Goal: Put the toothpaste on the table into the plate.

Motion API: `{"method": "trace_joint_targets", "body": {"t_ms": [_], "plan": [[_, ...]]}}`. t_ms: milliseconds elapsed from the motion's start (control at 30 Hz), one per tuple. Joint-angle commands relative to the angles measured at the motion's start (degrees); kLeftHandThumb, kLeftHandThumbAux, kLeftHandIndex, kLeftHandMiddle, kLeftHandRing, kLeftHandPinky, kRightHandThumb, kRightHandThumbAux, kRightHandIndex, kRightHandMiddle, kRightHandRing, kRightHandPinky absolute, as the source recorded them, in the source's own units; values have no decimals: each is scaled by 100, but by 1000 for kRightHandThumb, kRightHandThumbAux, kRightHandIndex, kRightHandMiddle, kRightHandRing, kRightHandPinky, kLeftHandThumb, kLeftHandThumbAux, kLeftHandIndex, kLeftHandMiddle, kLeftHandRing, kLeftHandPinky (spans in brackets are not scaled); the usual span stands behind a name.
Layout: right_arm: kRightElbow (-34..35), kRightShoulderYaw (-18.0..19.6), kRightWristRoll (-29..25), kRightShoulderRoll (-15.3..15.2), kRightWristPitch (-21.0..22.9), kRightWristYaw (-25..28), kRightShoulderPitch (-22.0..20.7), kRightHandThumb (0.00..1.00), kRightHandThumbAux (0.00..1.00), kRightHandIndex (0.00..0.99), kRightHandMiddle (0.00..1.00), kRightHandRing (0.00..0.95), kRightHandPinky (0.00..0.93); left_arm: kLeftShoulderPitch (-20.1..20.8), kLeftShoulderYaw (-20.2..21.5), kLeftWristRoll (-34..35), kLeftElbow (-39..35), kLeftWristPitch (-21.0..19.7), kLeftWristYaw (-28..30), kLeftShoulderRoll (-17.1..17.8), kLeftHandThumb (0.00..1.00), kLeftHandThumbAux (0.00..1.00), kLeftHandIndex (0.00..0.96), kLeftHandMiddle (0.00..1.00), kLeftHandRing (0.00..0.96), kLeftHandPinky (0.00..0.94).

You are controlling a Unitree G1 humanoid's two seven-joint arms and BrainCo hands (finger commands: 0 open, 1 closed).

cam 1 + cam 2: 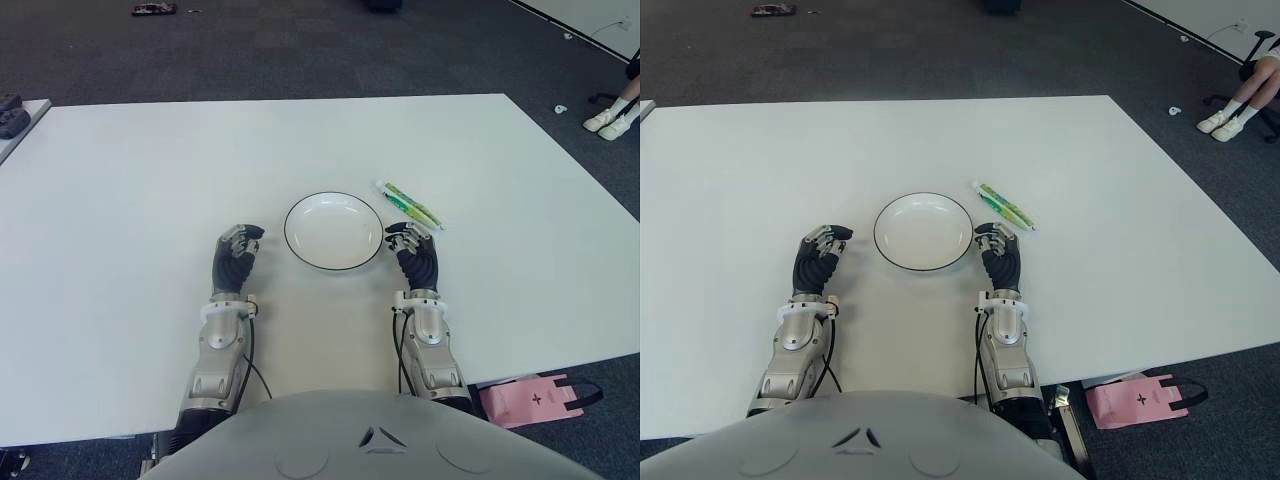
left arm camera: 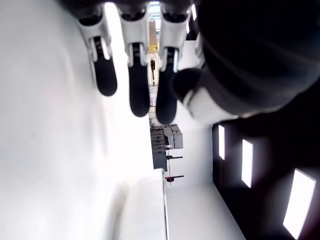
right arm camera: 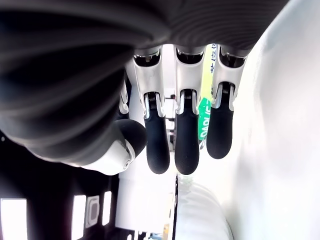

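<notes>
A green and white toothpaste tube (image 1: 410, 205) lies on the white table (image 1: 150, 200), just right of an empty white plate (image 1: 334, 232) with a dark rim. My right hand (image 1: 408, 238) sits at the plate's right side, its fingertips just short of the tube's near end, fingers relaxed and holding nothing. In the right wrist view the tube (image 3: 205, 126) shows beyond the fingers (image 3: 187, 145), untouched. My left hand (image 1: 242, 236) shows to the left of the plate with relaxed fingers (image 2: 137, 95) and nothing in them.
A pink bag (image 1: 535, 398) stands on the floor by the table's near right corner. A seated person's feet (image 1: 612, 118) show at the far right. A dark object (image 1: 12, 115) lies on a second table at the left edge.
</notes>
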State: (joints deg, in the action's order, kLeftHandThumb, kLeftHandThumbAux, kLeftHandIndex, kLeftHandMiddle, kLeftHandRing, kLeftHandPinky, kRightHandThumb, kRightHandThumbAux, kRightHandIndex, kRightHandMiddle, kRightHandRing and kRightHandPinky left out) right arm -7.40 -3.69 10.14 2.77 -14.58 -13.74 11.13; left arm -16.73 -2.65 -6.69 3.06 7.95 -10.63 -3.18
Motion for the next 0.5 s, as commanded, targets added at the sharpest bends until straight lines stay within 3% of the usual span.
{"method": "trace_joint_targets", "body": {"t_ms": [33,267,500], "plan": [[-130,32,34,17,172,-27,79,704,735,418,454,457,460,-14,-15,-7,147,-211,48,-14,710,722,416,387,337,270],[-126,44,24,19,161,-24,82,705,735,417,454,451,450,-18,-31,-10,124,-230,53,-14,710,722,417,390,337,260],[-262,86,210,-74,-308,-249,-3,708,733,417,466,455,443,-16,-45,0,120,-222,51,-24,711,721,416,397,335,236]]}}
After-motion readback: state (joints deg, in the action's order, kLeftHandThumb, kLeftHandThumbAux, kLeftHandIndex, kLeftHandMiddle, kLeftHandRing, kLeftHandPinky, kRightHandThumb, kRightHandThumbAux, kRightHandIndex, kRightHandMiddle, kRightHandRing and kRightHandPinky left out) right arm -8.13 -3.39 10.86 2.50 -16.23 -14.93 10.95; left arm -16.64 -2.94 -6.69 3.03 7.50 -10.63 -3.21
